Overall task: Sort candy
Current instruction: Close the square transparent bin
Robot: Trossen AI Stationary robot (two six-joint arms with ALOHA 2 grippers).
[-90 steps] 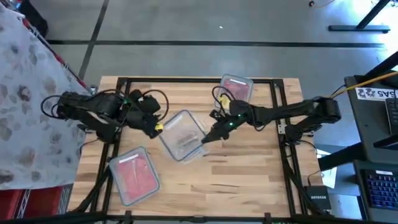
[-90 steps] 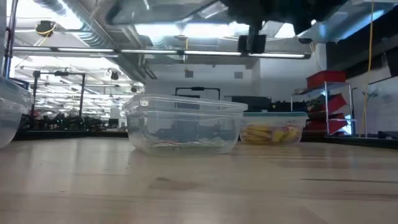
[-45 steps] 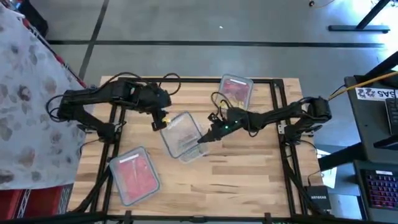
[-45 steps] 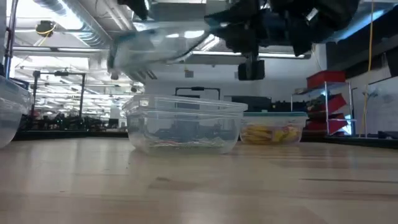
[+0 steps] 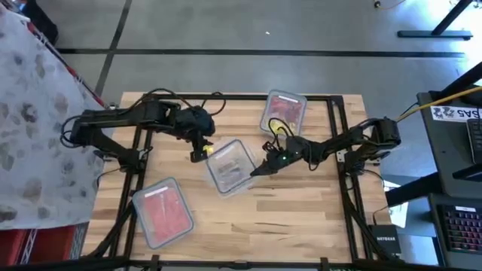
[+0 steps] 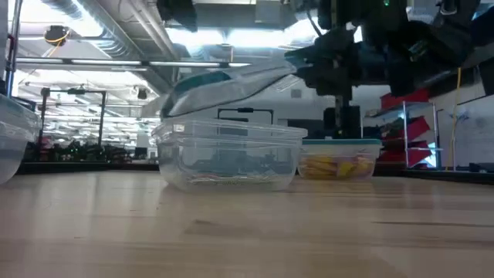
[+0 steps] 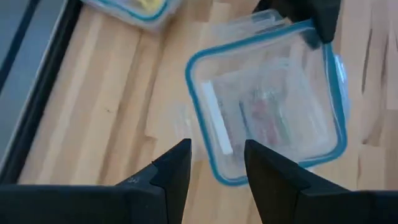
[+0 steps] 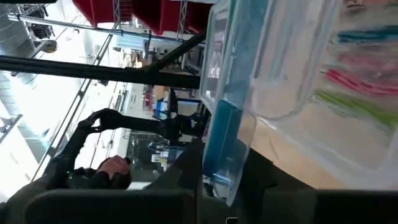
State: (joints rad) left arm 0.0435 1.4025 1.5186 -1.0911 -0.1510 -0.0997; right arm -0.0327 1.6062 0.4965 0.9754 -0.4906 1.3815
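I cannot resolve single pieces of candy [image 7: 268, 118] through the blurred lid [image 7: 267, 99]. The right gripper [image 8: 217, 180] is cut off by the frame edge. In the low view, the arms blur overhead and I cannot tell them apart.

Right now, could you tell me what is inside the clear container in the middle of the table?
Inside the middle container, a few thin candy pieces lie on the bottom. A lid, gripped by the right end effector, hovers tilted above, partly covering them from above, so no exact count.
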